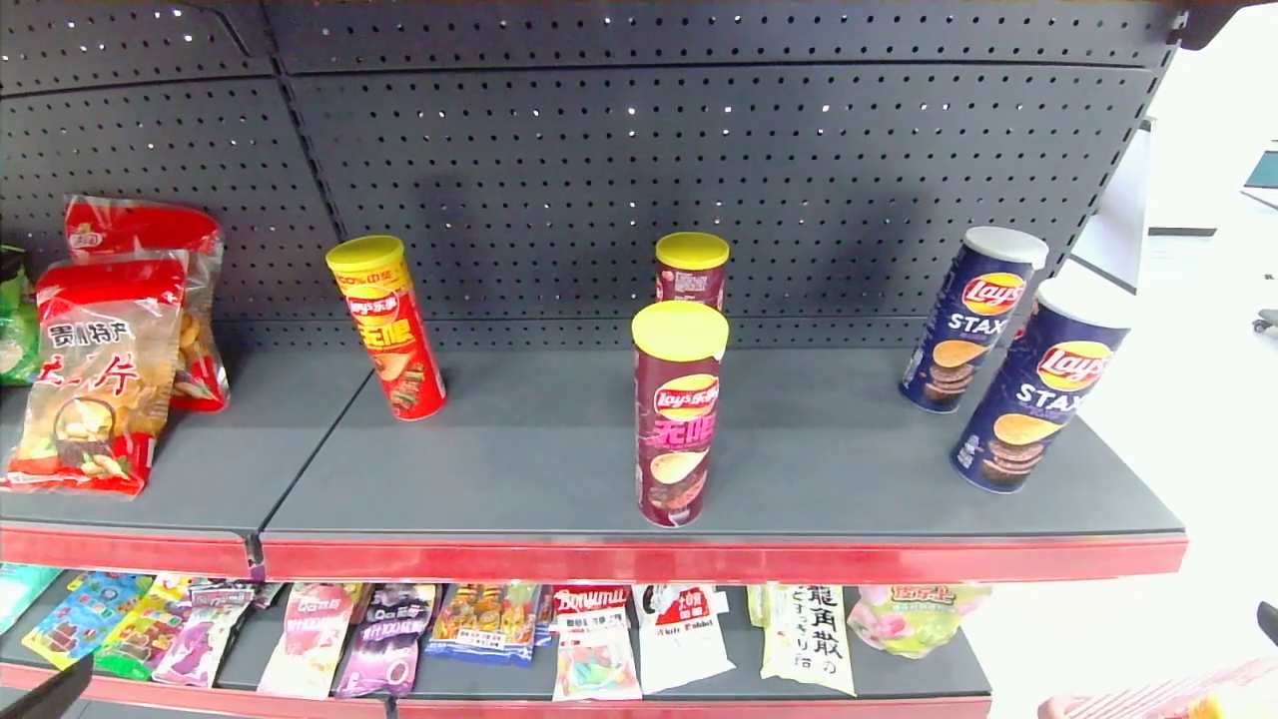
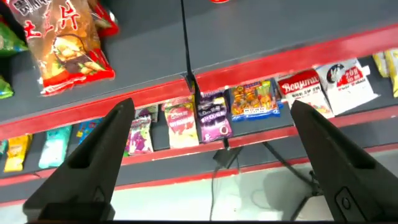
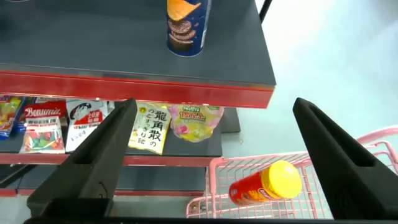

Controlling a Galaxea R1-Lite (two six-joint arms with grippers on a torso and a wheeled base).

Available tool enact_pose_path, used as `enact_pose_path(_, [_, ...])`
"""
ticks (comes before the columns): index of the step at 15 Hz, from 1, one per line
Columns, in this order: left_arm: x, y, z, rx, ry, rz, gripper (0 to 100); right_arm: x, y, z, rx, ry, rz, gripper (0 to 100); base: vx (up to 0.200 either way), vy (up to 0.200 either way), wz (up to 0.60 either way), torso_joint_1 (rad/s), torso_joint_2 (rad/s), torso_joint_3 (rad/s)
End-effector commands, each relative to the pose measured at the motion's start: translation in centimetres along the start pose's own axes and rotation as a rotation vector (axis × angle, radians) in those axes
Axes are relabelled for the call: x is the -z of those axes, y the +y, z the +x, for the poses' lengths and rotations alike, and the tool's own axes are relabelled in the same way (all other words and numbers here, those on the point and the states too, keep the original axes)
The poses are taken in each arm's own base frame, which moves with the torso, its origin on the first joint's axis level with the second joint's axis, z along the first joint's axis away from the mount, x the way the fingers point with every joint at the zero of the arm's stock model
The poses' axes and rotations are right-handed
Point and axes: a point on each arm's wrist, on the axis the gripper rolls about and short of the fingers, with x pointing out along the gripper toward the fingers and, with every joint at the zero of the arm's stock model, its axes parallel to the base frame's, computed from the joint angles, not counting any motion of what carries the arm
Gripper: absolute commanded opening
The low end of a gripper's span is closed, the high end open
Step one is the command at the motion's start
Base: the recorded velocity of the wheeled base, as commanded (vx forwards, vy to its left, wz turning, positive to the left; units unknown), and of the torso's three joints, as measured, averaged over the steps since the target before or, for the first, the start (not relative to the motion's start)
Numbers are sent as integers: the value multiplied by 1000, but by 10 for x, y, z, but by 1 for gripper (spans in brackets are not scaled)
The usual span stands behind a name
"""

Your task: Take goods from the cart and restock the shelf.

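A red chip can with a yellow lid [image 3: 267,183] lies on its side in the pink wire cart [image 3: 214,167], below and beyond my right gripper [image 3: 216,102], which is open and holds nothing. My left gripper [image 2: 212,104] is also open and holds nothing, hanging in front of the shelf's red front edge [image 2: 249,73]. On the upper shelf [image 1: 519,469] stand a tilted red can [image 1: 386,327], two maroon cans [image 1: 679,414] [image 1: 691,270] one behind the other, and two blue cans [image 1: 973,320] [image 1: 1038,389] at the right end.
Red snack bags [image 1: 95,379] lean at the shelf's left end. Several candy and snack packets [image 1: 599,639] lie along the lower shelf. Bare shelf room lies between the can groups. The cart's pink rim [image 1: 1158,694] shows at the lower right, off the shelf's right end.
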Motion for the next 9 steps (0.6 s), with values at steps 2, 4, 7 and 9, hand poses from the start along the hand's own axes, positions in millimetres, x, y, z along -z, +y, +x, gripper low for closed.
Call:
enact_pose_path(2, [25,-1,-12,1,-47,22,100,3,0,1,0,12,-11,100,0,0,0,0,0,0])
enact_pose_path(4, [30,0,-21,64,-109,7,100,9,1,1,-4,26,-38,100,0,0,-300,1,1,1])
enact_pose_path(7, [35,0,-27,97,-158,-6,100,12,2,3,-7,42,-40,100,0,0,-600,-2,-4,-2])
enact_pose_path(9, [43,0,-32,104,-191,-44,100,13,2,4,-11,49,-42,100,0,0,-600,7,12,5])
